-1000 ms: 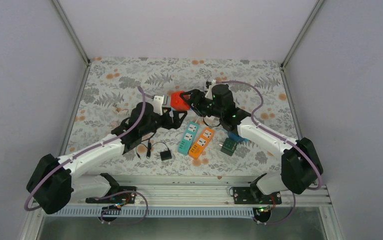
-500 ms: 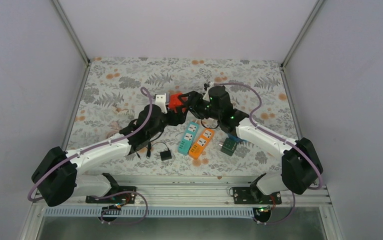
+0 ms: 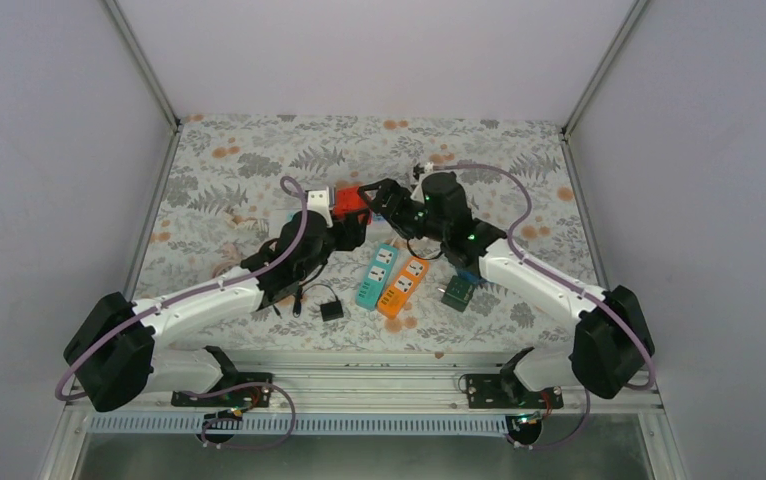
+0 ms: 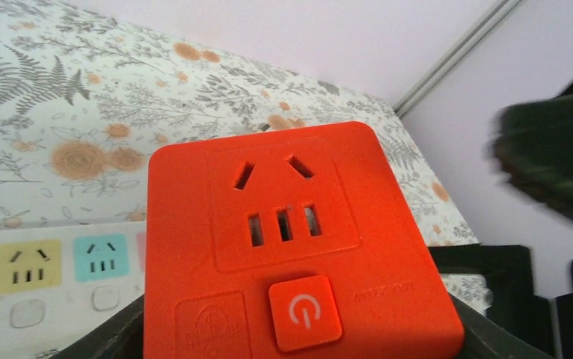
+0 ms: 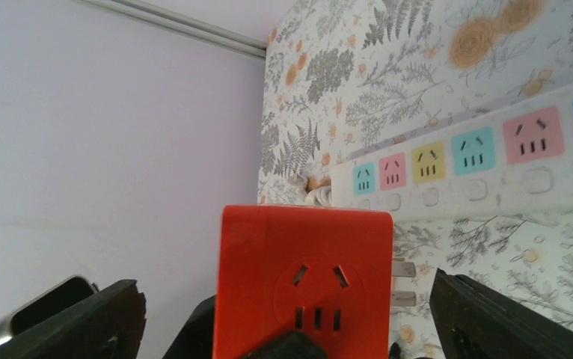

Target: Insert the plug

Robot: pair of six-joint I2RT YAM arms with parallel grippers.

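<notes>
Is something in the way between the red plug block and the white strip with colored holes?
Nothing visible is. The red plug block is up in the air, and the white strip lies past it, its colored sockets in view uncovered.

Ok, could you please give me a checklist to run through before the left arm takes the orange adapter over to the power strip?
1. Right gripper clear of the orange adapter: ok. Its fingers stand wide, with a gap on each side.
2. Left gripper gripping the adapter: ok. The adapter sits between its fingers, off the table.
3. Prongs bare: ok. They stick out of the adapter's side with nothing on them.
4. Sockets on the power strip free: ok for the coloured ones in view.
5. Prongs lined up with a socket: cannot tell.
</notes>
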